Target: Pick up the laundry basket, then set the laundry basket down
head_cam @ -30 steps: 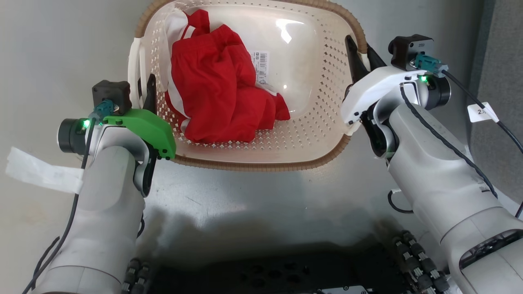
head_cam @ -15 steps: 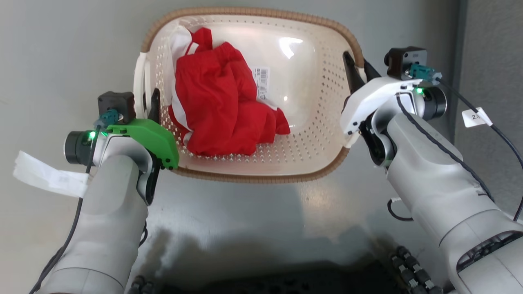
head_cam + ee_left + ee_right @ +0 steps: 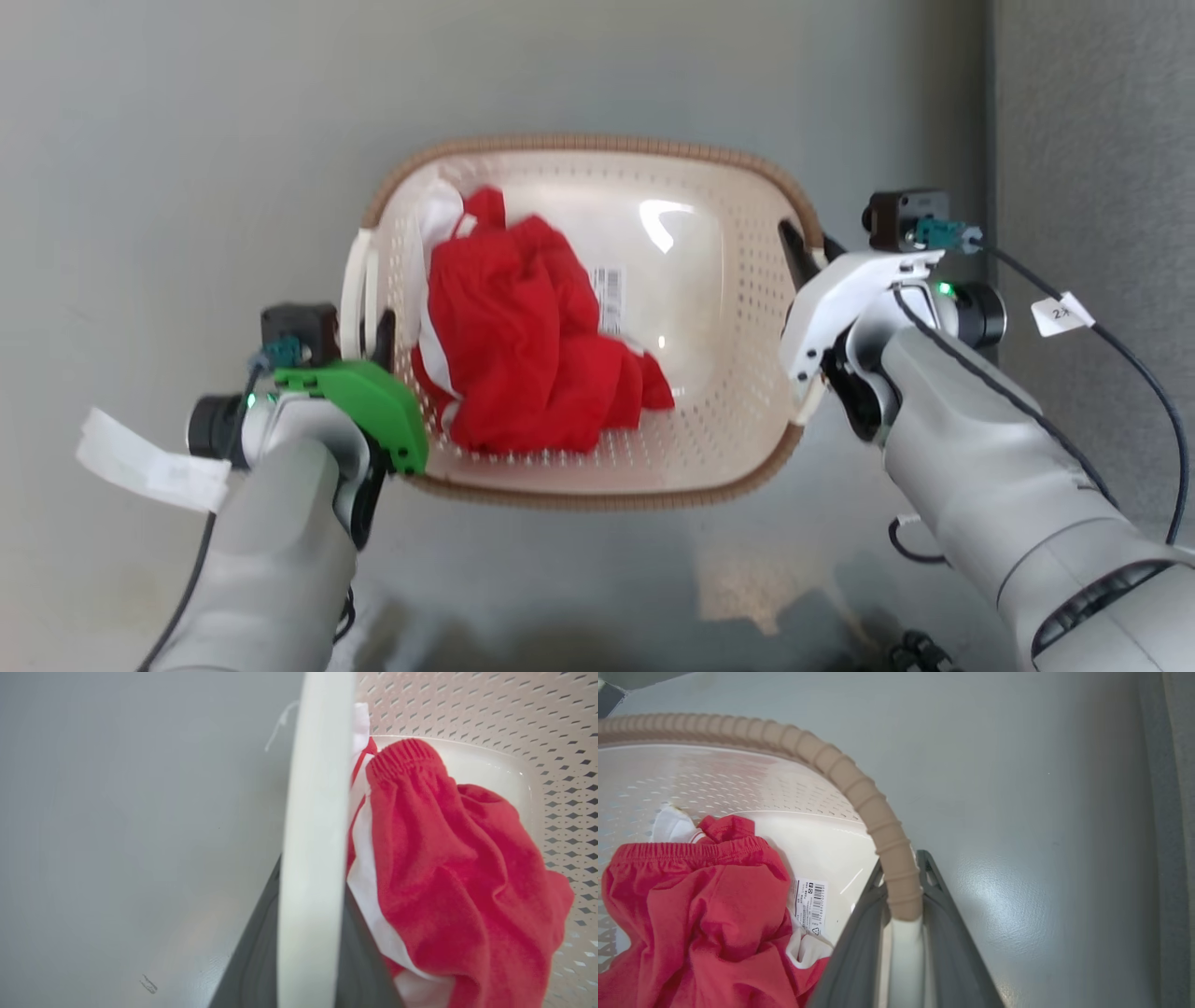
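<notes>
While I watch the head view, the laundry basket [image 3: 597, 145] sits mid-frame over the grey floor [image 3: 187, 140], held between my two arms. I cannot tell whether its base touches the floor.

At the left, a white paper tag [image 3: 149, 462] hangs from the arm's cable. Just beyond it, the left gripper [image 3: 373, 331] is at the basket's left white handle [image 3: 358, 289]. In the left wrist view, that gripper [image 3: 313, 877] has one dark finger [image 3: 252, 961] outside the handle [image 3: 317, 812] and the other inside, both pressed against it, so it is clamped on the laundry basket.

Inside the basket, a crumpled red garment [image 3: 523, 355] with white trim lies toward the left half. A barcode label [image 3: 609, 299] on the glossy bottom shows just beside the garment, to its right.

At the right edge, the right gripper [image 3: 814, 254] straddles the basket's side. In the right wrist view, its fingers [image 3: 859, 942] close in on either side where the brown ribbed rim [image 3: 859, 788] meets the white handle [image 3: 906, 961], so it too is clamped on the basket. Farther right, a small tag [image 3: 1060, 315] hangs on the cable, before a darker grey textured surface [image 3: 1092, 140].
</notes>
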Tool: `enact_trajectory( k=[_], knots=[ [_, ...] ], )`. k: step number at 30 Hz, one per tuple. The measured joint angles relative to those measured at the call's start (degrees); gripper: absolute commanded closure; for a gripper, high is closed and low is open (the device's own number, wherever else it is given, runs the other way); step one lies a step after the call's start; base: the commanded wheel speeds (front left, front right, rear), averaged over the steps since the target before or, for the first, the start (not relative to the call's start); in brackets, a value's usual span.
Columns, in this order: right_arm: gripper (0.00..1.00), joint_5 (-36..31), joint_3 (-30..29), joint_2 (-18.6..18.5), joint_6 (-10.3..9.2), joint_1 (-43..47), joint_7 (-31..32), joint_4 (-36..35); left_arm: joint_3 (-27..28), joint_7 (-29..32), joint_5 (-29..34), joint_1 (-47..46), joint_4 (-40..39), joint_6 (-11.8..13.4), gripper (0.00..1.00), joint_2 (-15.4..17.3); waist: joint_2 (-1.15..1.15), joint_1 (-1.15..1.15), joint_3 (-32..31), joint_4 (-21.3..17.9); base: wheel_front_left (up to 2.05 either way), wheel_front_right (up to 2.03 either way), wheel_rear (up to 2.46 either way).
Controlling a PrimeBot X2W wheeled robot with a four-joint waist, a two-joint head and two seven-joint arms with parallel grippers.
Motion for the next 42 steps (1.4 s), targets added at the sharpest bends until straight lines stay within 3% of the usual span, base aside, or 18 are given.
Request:
enact_trajectory(
  k=[15,33,42],
  knots=[
    [1.00,5.13,3.57,0.23,2.50,8.53,5.33,2.23,-3.59,3.90,-3.99,7.27,3.77,-1.05,1.00,-0.25,0.00,0.00,-11.39,0.90,0.00,0.00,0.00],
    [1.00,9.34,6.94,0.42,2.50,19.22,9.78,3.77,-9.29,9.04,-9.96,17.75,4.01,-1.77,1.00,-0.27,0.00,0.00,-25.95,2.64,0.00,0.00,0.00],
    [1.00,10.16,8.75,0.19,1.90,19.68,10.92,2.40,-10.44,9.33,-12.07,18.68,3.11,-0.98,1.00,0.16,0.00,0.00,-30.72,4.35,0.00,0.00,0.00]
  ],
)
